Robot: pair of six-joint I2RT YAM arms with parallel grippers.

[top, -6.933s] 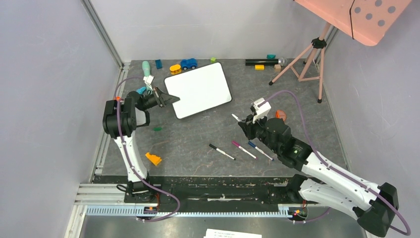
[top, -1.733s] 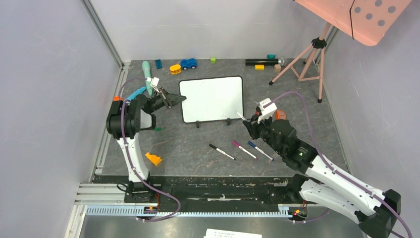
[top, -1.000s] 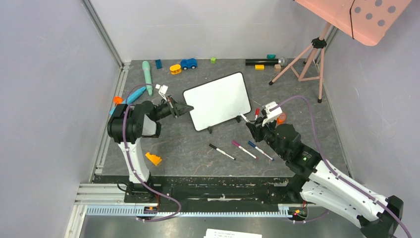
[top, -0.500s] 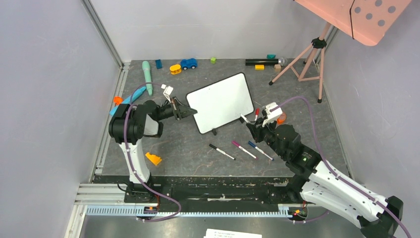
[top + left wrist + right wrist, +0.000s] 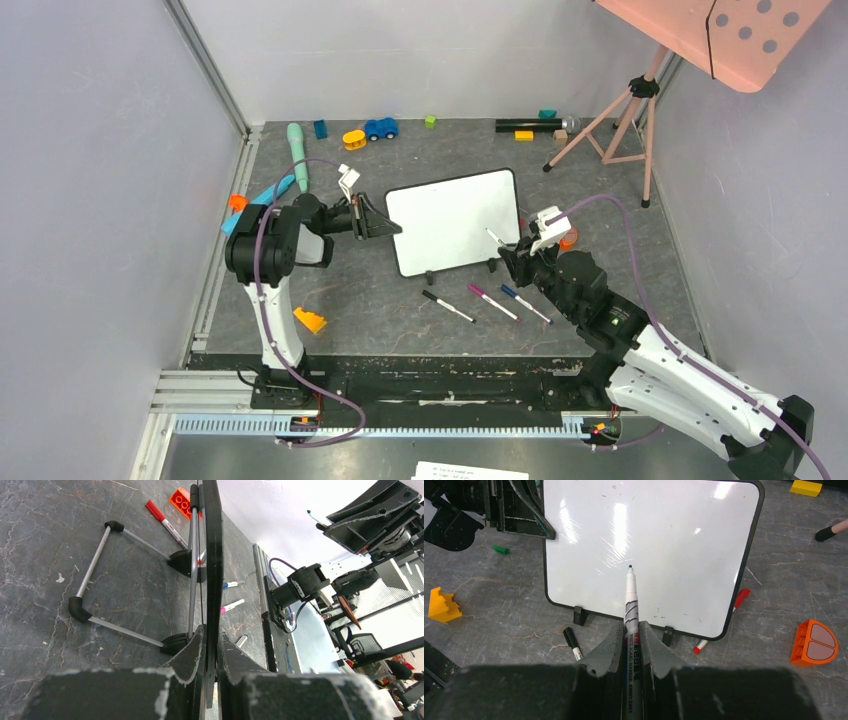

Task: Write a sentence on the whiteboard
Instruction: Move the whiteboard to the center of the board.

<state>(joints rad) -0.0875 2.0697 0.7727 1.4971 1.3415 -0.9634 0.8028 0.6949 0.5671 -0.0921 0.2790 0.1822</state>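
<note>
**Two pincers, one blank board**

The left gripper (image 5: 385, 228) is clamped on the left edge of the whiteboard (image 5: 455, 218). The thin black frame is pinched between its fingers (image 5: 192, 647) (the left wrist view looks straight along that edge). This hold is probably meant to brace the board against the push of a pen. The board stands on its little feet, and a wire stand (image 5: 95, 575) spreads over the table (image 5: 380, 300) on its rear side.

The right gripper (image 5: 631, 630) is closed on a green-tipped marker (image 5: 630, 597). The barrel runs forward out of the jaws, and the uncapped tip lies ahead of the pincer, over the lower middle of the white face. Whether the tip touches the surface cannot be told. The face is turned toward this pincer and sits directly ahead of it, presumably so that strokes need little reach.

No lettering shows, so the writing is judged not yet begun. Three spare markers (image 5: 493, 302) lie just beside the right gripper, and a red marker (image 5: 739, 599) lies at the board's far lower corner. With a clamp on one side only, the board could pivot under pen pressure.
</note>
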